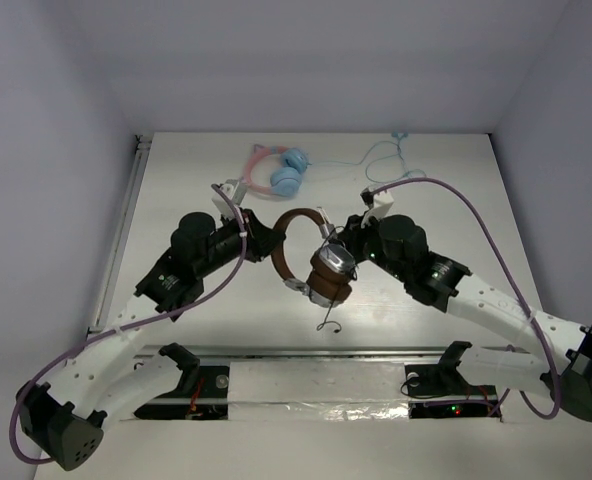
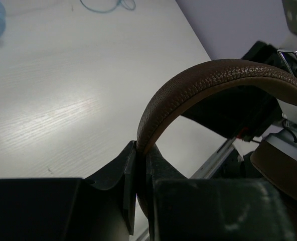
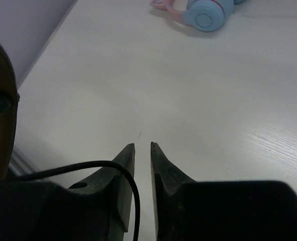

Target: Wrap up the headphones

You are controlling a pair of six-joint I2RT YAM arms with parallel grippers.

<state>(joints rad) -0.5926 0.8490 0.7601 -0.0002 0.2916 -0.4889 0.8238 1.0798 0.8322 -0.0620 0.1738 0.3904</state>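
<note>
The left tool point(image 2: 141, 150) is clenched on the brown headband point(image 2: 213, 80) of the headphones point(image 1: 328, 272), which stretch out from its tip over the table point(image 1: 176, 180), ear cups just beside the right tool point(image 3: 142, 150). The right tool is released, its fingers slightly parted; the thin black cable point(image 3: 88, 163) curves over one finger and drops through the gap. Well beyond both tools lie pink-and-blue headphones point(image 1: 286, 172)
</note>
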